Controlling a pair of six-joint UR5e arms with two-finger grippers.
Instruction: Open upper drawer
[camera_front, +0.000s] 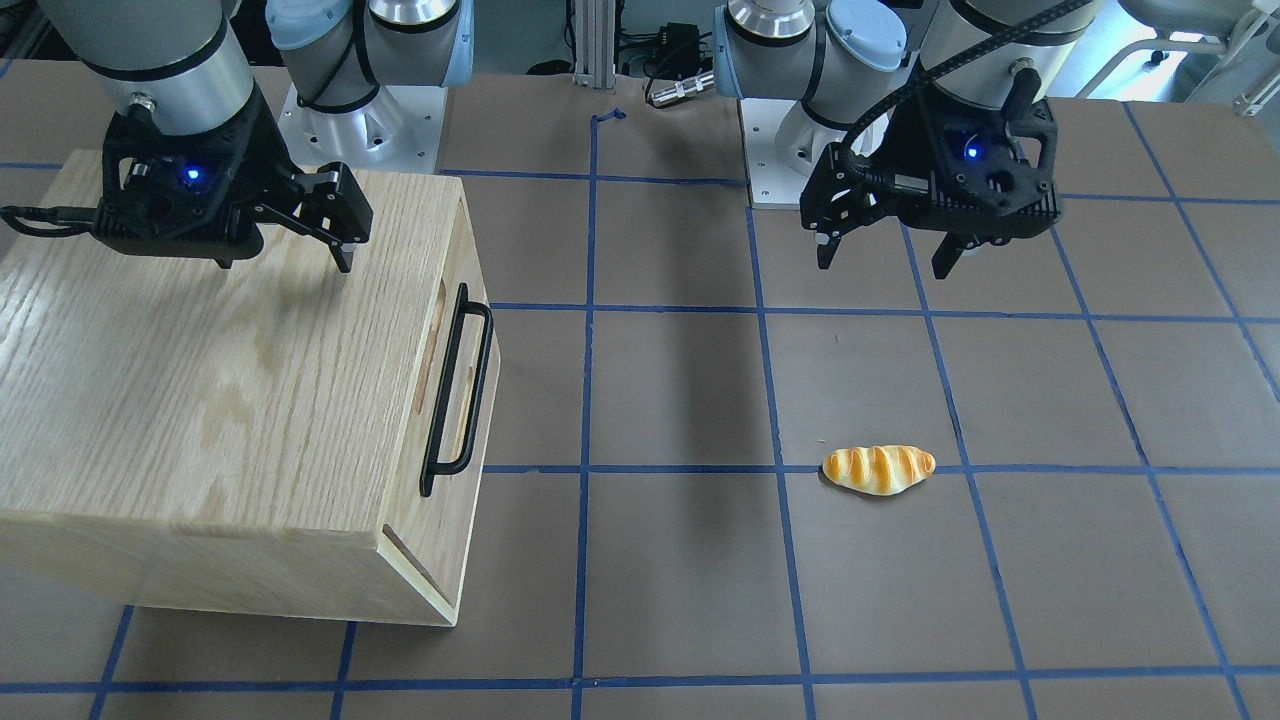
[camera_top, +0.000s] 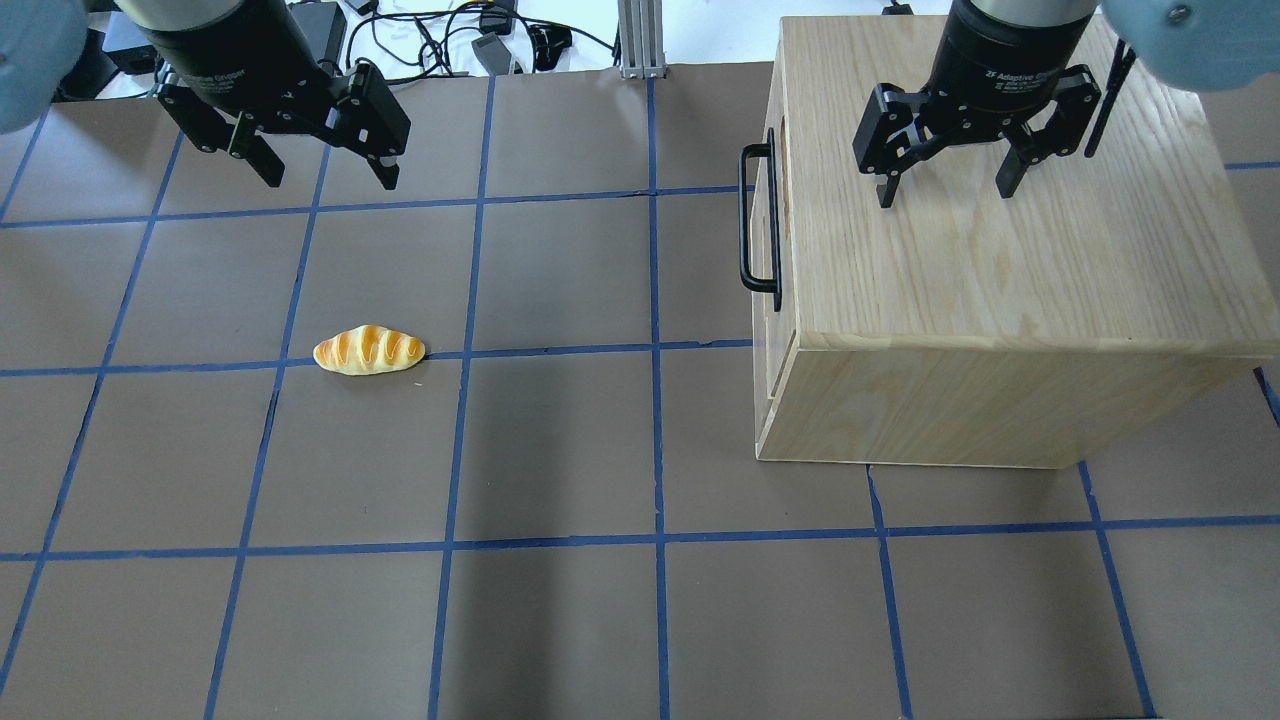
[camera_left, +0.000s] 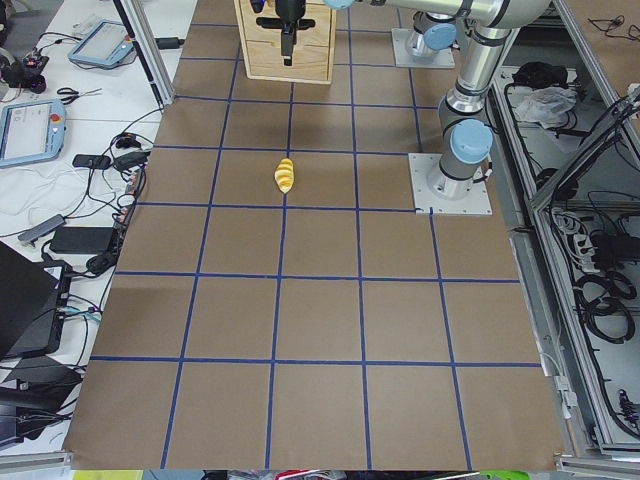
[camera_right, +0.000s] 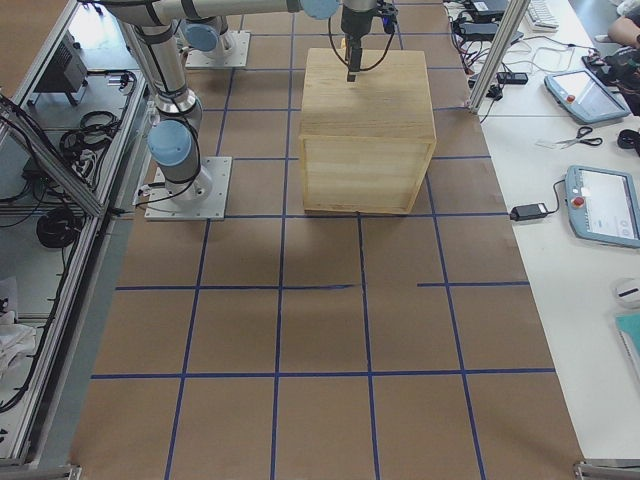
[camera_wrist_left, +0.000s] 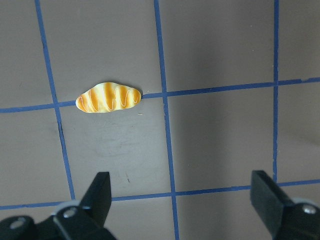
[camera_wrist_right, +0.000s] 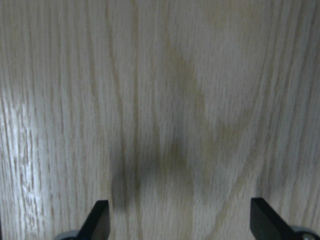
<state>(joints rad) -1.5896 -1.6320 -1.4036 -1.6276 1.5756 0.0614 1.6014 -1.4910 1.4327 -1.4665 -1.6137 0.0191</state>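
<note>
overhead exterior: upper drawer (camera_top: 786, 225) mostly hidden

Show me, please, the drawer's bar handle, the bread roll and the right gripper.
bar handle (camera_top: 744, 215): overhead view, middle of the bar.
bread roll (camera_top: 369, 350): overhead view, its centre.
right gripper (camera_top: 945, 195): overhead view, midway between fingertips.

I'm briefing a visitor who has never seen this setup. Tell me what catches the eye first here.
A big oak-grain cabinet fills the robot's right side of the table, a black bar handle on its front. The right gripper hangs over its top, jaws open. On the other side a striped bread roll lies alone on a blue grid line, near the open left gripper.
</note>
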